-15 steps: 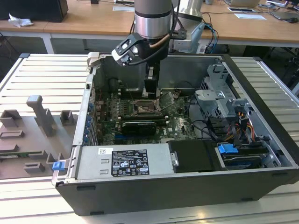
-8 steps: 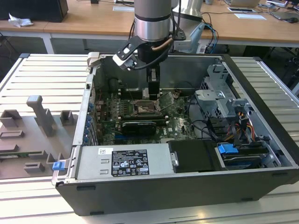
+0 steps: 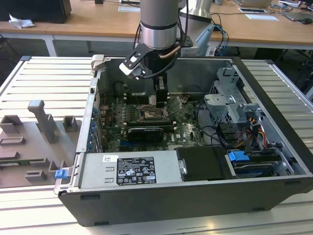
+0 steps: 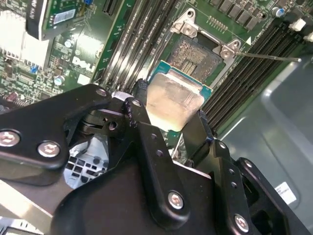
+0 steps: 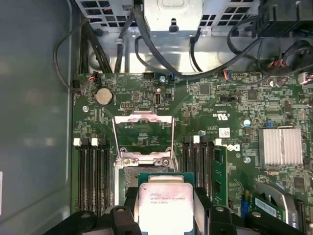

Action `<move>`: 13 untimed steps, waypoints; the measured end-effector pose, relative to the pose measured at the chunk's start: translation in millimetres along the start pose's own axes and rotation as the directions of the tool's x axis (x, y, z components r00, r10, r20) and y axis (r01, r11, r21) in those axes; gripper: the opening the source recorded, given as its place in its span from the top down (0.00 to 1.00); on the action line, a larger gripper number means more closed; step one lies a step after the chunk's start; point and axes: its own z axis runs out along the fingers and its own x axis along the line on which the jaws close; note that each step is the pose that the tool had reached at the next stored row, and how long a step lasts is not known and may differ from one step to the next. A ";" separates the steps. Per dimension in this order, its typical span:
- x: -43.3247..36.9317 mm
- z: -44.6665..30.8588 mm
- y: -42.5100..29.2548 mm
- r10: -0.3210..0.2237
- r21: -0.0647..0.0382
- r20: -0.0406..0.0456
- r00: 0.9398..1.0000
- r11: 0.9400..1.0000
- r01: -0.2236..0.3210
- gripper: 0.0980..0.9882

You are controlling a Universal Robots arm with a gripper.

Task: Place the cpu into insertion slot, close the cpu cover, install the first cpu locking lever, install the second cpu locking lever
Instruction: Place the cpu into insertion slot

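Slatted metal table (image 3: 39,78) carries an open pc case (image 3: 146,208), lying on its side; grey fixture blocks (image 3: 41,120) sit on the table at the exterior view's left, well apart from the work; arm (image 3: 159,24) comes down from the far side into the middle of the case; green motherboard (image 3: 188,132) covers the case floor, with a labelled metal box (image 3: 129,170) along the near wall; long black memory slots (image 5: 93,171) flank the socket on both sides; gripper (image 3: 161,100) hangs low over the board, just above the socket area; jaws clenched on the cpu (image 4: 176,98), one black finger (image 4: 139,98) on each of two opposite edges; the cpu cover (image 5: 143,134) is swung open, its frame clear of the socket and beyond it from the gripper (image 5: 165,213); the insertion slot (image 4: 193,56) is uncovered, contact field exposed, nothing in it; cpu (image 5: 165,203) silvery top up, held right beside the slot and overlapping its nearer edge in both wrist views, not seated; a thin locking lever (image 4: 274,58) sticks out from one socket corner, unlatched.
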 end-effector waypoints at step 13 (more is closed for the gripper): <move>11.1 28.6 -8.7 -0.049 0.001 -0.004 0.999 0.999 0.049 0.51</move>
